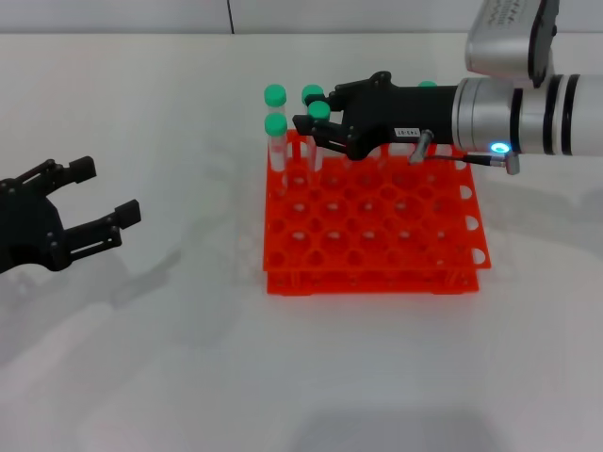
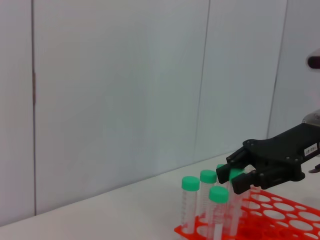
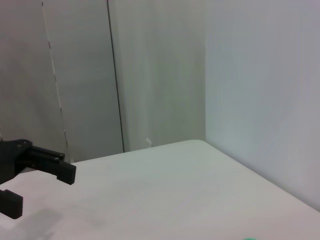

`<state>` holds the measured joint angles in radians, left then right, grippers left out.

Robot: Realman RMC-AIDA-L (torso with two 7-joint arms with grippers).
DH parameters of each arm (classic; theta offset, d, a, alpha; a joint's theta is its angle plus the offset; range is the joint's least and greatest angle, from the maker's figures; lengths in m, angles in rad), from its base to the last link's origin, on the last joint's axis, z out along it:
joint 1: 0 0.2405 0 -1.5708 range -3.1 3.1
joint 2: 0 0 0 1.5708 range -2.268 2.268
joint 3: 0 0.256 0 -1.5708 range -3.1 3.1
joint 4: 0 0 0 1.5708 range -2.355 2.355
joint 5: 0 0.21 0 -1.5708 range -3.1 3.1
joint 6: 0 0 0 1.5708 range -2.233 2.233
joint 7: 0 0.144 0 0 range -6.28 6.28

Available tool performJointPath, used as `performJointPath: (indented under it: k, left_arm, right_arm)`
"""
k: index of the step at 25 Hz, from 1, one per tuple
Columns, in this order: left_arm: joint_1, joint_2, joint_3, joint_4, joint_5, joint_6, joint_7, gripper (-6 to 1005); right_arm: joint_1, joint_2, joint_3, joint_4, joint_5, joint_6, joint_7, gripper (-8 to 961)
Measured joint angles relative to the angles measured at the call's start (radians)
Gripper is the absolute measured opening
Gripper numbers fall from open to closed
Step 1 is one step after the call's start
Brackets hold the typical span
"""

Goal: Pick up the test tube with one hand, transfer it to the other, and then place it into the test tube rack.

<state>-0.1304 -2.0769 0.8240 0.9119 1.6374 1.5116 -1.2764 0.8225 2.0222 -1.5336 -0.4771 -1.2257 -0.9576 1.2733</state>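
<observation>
right end effector (image 1: 316, 122), black with a small white wrist label and a blue light, reaching from the right over the far left corner of the orange-red test tube rack (image 1: 377, 247). fingers closed down around a green-capped test tube (image 1: 318, 111), cap showing between them, clear body dropping toward a hole in the second row from the back. seen again in the left wrist view as a dark claw (image 2: 245, 176) gripping one green cap (image 2: 235, 175) among the standing tubes. whether the tube tip has already entered its hole: cannot tell.

three neighbouring tubes (image 1: 276, 127) standing just beside the held one, caps nearly touching the fingers. left end effector (image 1: 89, 202) spread wide open and holding nothing, low over the white desk (image 1: 301, 377), well apart from the rack on its left side.

risks from here, as a judgement:
- tube tip missing the hole and catching on the rack's top tier, from a slight tilt in the grip.
- tube dropped too early and left leaning, or fallen out onto the desk, if released before the tip seats in the lower tier.
- neighbouring tubes knocked or lifted by the fingers on opening or pulling back, given the crowded corner.
- rack nudged across the desk by downward pressure on a jammed tube.
</observation>
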Motion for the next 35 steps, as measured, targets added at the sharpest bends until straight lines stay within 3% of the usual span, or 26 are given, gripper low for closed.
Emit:
performJointPath:
  k: [5,10,13,20,23,26,33,35]
  left_arm:
    - [0.000,0.000,-0.006,-0.009,0.003,0.000,0.004,863]
    - [-0.001,0.000,-0.007,-0.011,0.004,-0.001,0.005,862]
    - [0.001,0.000,-0.018,-0.011,0.004,-0.001,0.005,862]
    - [-0.002,0.007,-0.061,-0.018,0.017,0.016,0.012,862]
    - [-0.016,0.022,-0.061,-0.028,0.038,0.042,0.013,861]
    - [-0.049,0.049,-0.062,-0.064,0.061,0.091,0.013,861]
    - [-0.150,0.150,-0.063,-0.224,0.120,0.184,0.009,861]
    - [-0.170,0.163,-0.063,-0.242,0.153,0.210,0.008,861]
  right_arm:
    - [0.007,0.001,0.000,0.000,0.000,0.000,0.000,266]
    - [0.010,0.001,0.001,-0.003,0.003,-0.007,0.000,473]
    - [-0.005,-0.004,0.002,-0.032,0.005,-0.040,0.012,491]
    - [-0.181,-0.047,0.014,-0.231,-0.030,-0.157,0.049,514]
    - [-0.225,-0.075,0.037,-0.238,-0.063,-0.210,0.053,521]
    - [-0.244,-0.087,0.079,-0.208,-0.111,-0.263,0.053,557]
    - [-0.260,-0.089,0.157,-0.181,-0.291,-0.344,0.074,674]
    - [-0.255,-0.091,0.157,-0.172,-0.321,-0.349,0.094,708]
